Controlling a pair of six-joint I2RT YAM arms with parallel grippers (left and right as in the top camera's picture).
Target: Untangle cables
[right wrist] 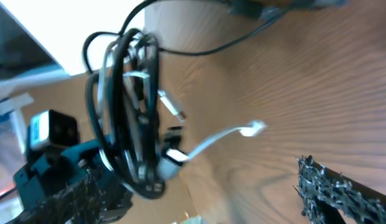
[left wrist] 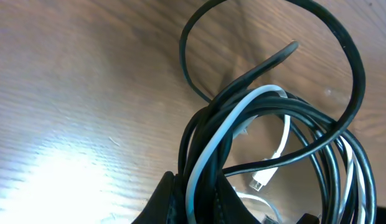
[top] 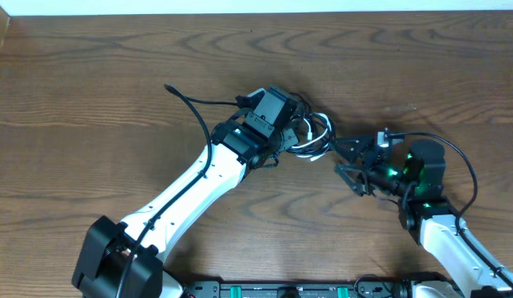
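Note:
The cables (top: 317,136) form one tangled bundle of black and white loops near the table's middle. My left gripper (top: 299,132) is shut on them. In the left wrist view black strands and a white strand (left wrist: 208,143) run between the left gripper (left wrist: 199,202) fingers, and a white plug (left wrist: 259,183) lies inside the loops. The black wire to the left is the left arm's own. My right gripper (top: 340,157) stands open just right of the bundle, holding nothing. In the right wrist view the bundle (right wrist: 127,106) hangs beside the right gripper's (right wrist: 199,199) left finger, with a white cable end (right wrist: 255,129) sticking out.
The brown wooden table (top: 91,66) runs to a white edge at the back. The left arm (top: 182,194) crosses from the lower left; the right arm (top: 443,228) comes in from the lower right with its own black wire (top: 463,161) looping beside it.

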